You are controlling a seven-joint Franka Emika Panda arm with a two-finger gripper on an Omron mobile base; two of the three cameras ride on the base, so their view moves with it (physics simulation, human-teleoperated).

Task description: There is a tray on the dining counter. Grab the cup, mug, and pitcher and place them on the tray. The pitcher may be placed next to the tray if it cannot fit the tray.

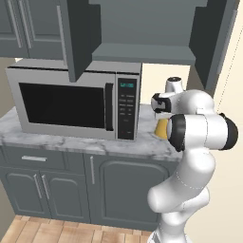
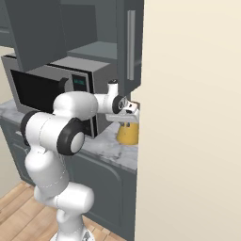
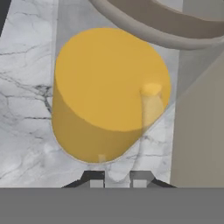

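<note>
The pitcher (image 3: pixel 109 87), squat and yellow-orange with a clear upper part, stands on a marble counter (image 1: pixel 71 142) just right of a microwave. In the left base view the arm's elbow hides most of the pitcher (image 1: pixel 161 129). The right base view has the pitcher (image 2: pixel 127 134) against the cream wall edge. My gripper (image 2: pixel 123 120) comes down on it from above. Seen from the hand, the gripper (image 3: pixel 117 181) has its two tips close together, with the pitcher's clear handle between them. The tray, the dining counter, the cup and the mug are out of view.
A steel microwave (image 1: pixel 71 102) takes up the counter to the pitcher's left. Dark grey cabinets (image 1: pixel 78 33) hang low overhead. A cream wall (image 2: pixel 188 117) closes off the right side, right beside the pitcher. Cabinet doors and a wooden floor lie below.
</note>
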